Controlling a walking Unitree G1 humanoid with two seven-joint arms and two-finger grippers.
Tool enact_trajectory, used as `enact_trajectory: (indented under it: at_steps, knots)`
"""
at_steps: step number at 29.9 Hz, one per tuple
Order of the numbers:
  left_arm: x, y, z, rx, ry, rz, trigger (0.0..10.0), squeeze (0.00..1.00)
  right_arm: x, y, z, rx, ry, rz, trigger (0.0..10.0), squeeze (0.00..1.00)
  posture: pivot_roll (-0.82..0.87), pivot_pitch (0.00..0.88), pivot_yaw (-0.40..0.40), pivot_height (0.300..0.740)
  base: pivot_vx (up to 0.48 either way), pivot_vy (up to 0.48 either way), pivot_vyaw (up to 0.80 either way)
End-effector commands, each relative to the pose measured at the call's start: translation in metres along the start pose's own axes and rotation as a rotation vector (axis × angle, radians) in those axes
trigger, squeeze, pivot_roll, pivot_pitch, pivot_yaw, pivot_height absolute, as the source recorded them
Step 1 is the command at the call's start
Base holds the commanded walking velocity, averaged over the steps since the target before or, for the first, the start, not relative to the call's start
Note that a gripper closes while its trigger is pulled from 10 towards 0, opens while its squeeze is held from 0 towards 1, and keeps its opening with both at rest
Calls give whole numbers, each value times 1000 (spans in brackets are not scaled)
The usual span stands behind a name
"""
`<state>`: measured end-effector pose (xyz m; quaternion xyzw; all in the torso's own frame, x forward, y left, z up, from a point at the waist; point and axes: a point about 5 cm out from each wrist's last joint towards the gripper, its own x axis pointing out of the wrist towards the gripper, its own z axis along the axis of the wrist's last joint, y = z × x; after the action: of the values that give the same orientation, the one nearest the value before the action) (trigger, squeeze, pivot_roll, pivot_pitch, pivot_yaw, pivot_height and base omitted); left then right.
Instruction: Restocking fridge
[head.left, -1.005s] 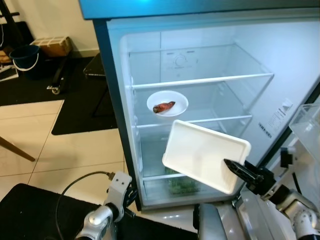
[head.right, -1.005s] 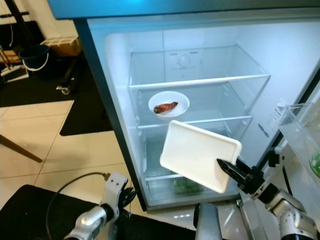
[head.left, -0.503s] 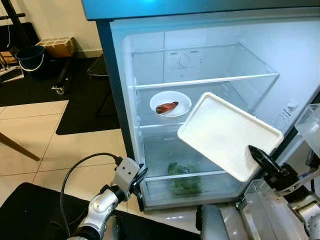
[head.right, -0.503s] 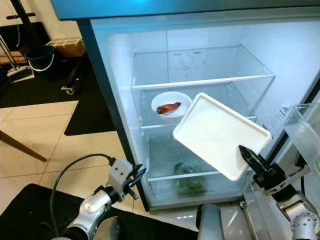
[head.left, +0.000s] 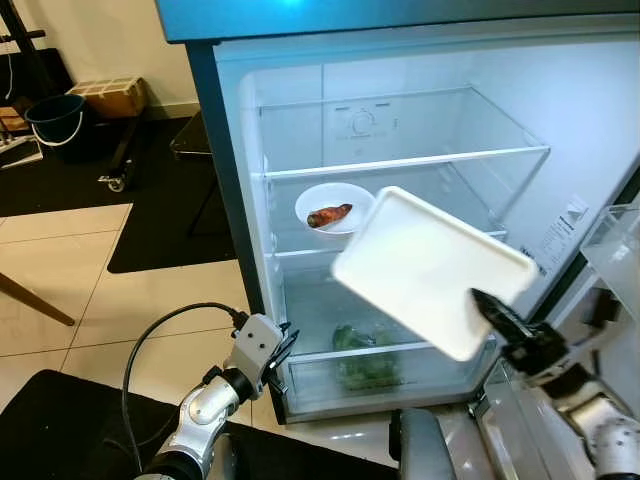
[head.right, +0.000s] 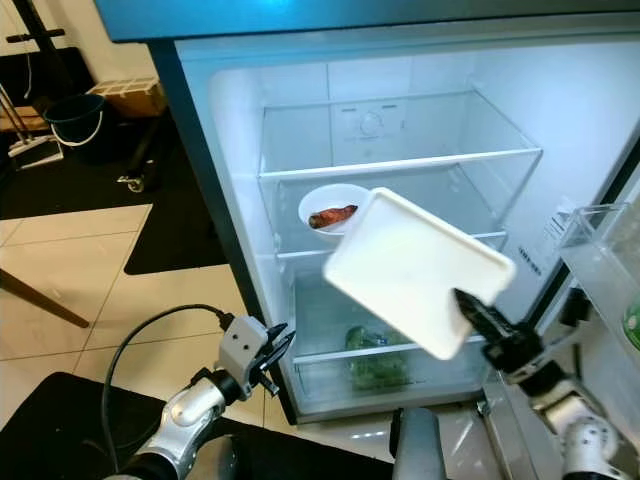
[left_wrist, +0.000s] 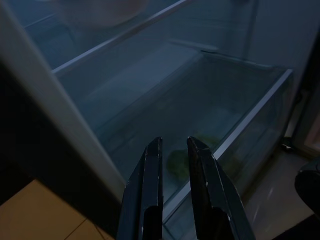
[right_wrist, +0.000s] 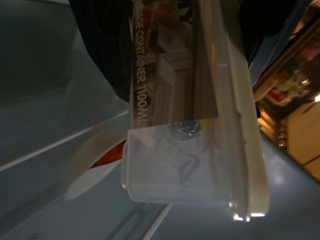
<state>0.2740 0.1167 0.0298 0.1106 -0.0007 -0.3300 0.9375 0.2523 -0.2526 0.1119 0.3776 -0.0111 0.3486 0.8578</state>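
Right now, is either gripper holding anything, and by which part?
The right gripper holds the white lidded container by its lower right edge. The left gripper holds nothing.

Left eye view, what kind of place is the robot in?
Probably a home kitchen area: an open fridge with a bowl on a shelf, tiled floor, and a bucket by the wall.

Cream floor tiles (head.left: 150, 300) meet a black mat (head.left: 170, 215) beside the fridge. By the pale wall (head.left: 110, 35) stand a dark blue bucket (head.left: 55, 115) and a cardboard box (head.left: 105, 93). A wooden leg (head.left: 30, 298) slants in across the tiles.
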Motion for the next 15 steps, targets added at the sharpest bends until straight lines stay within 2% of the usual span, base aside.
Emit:
enact_trajectory:
  at_steps: [1,7,15]
  knots:
    - [-3,0,0,30,-6,-10,10000,0,7,8,2,-6,-6,54,10000,0,-103,0,33,431,0,0,0]
    - [-2,-1,1,33,-10,-9,10000,0,17,19,2,0,-27,120,10000,0,-103,0,34,431,0,0,0]
    - [-1,-2,1,37,-10,-18,10000,0,33,32,20,-46,-134,139,10000,0,-107,0,37,431,0,0,0]
